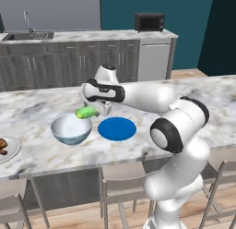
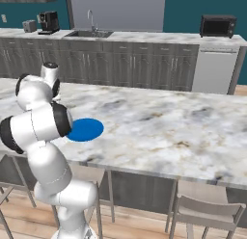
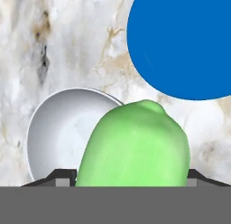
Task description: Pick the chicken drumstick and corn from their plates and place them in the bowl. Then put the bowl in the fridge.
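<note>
The light green corn (image 1: 85,112) hangs in my gripper (image 1: 92,110), which is shut on it just above the right rim of the bowl (image 1: 71,129). In the hand view the corn (image 3: 134,148) sits between the fingers, with the whitish inside of the bowl (image 3: 61,133) below and to its left. The bright blue plate (image 1: 117,129) lies bare right of the bowl, also seen as the blue plate (image 3: 180,42) and the blue plate (image 2: 86,129). At the far left the reddish-brown chicken drumstick (image 1: 2,147) rests on the pale plate (image 1: 13,148).
The marble island counter (image 1: 41,108) bears everything; chairs (image 1: 113,191) stand along its near edge. Behind are dark grey cabinets (image 1: 69,62), a sink (image 1: 30,36), a microwave (image 1: 149,21) and a white dishwasher (image 1: 154,59).
</note>
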{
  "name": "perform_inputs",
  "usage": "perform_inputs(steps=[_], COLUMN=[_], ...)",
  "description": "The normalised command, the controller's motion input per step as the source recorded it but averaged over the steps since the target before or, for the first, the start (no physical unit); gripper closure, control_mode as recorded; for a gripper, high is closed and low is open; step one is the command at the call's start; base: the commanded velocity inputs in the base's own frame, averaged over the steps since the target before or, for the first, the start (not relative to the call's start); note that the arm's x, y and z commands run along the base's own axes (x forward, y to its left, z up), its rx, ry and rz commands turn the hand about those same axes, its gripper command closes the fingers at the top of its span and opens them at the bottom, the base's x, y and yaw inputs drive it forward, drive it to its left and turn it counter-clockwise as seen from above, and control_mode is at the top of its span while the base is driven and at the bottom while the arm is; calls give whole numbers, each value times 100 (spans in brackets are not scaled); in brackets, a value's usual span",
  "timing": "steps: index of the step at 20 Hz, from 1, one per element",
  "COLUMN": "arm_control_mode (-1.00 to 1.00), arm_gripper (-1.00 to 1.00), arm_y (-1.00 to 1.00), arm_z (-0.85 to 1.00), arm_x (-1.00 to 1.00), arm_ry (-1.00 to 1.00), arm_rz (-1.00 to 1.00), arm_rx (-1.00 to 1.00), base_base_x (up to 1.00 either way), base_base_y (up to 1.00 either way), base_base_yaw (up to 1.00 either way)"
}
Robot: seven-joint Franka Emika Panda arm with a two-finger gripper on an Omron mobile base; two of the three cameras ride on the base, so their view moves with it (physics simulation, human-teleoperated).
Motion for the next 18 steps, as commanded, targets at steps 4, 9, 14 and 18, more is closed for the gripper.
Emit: perform_inputs(steps=[4, 9, 14, 18], arm_control_mode=[-100, -100, -100, -100], arm_gripper=[100, 100, 100, 100], arm_y=[44, 26, 11, 7], arm_z=[-26, -24, -10, -14], arm_x=[3, 6, 15, 10], arm_ry=[2, 0, 2, 1], arm_rz=[0, 0, 0, 0], arm_rx=[-22, -14, -1, 1], base_base_x=[0, 0, 0, 0], base_base_y=[0, 0, 0, 0], base_base_yaw=[0, 0, 0, 0])
